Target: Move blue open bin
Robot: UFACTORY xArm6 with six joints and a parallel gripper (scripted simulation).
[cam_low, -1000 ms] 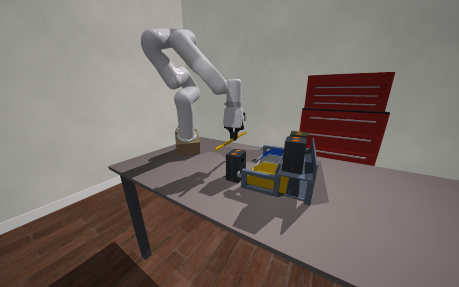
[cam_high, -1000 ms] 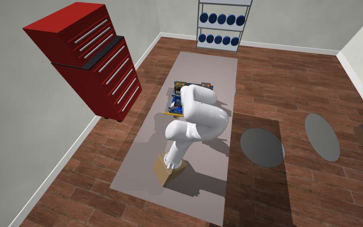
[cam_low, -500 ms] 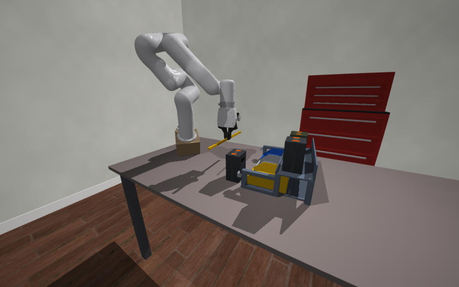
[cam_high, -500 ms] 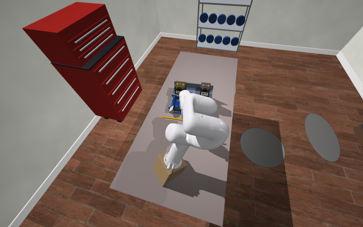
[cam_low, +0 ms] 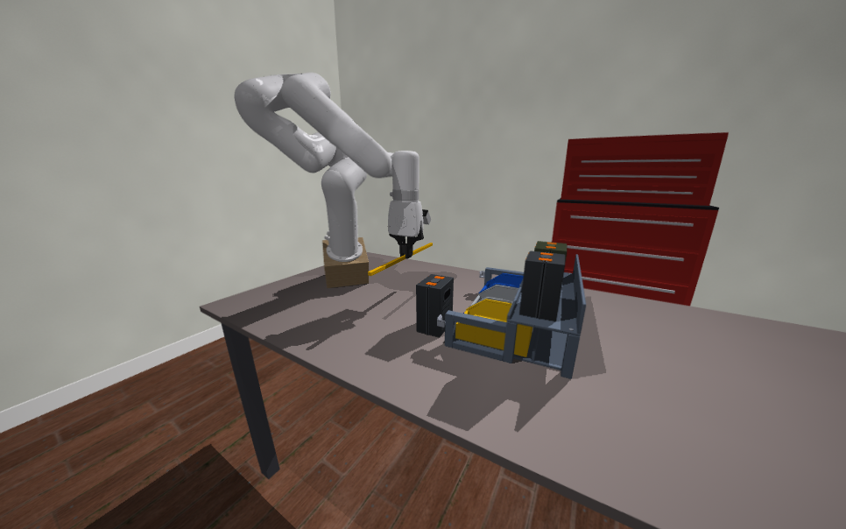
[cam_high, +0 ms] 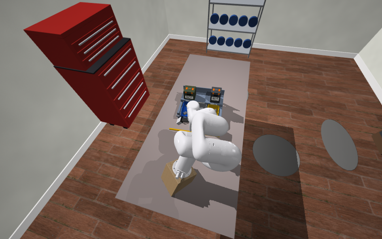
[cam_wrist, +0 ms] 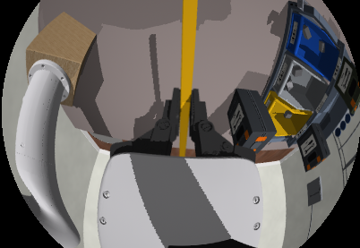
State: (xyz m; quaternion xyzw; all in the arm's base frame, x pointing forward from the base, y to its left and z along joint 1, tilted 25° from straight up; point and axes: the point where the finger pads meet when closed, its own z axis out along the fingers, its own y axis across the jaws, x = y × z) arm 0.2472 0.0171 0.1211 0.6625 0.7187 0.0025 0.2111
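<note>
At the left of the exterior view, the gripper [cam_low: 406, 252] hangs above the table [cam_low: 676, 394], its fingers nearly closed on a thin yellow bar [cam_low: 384, 264] held clear of the surface. A black box [cam_low: 433, 305] stands just right of that. Farther right, the blue open bin [cam_low: 504, 281] sits in the grey shelf [cam_low: 574, 308], behind the yellow bin [cam_low: 487, 325].

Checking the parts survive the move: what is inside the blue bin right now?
The blue bin holds a few small grey parts; their exact number and anything beneath them stays hidden.
</note>
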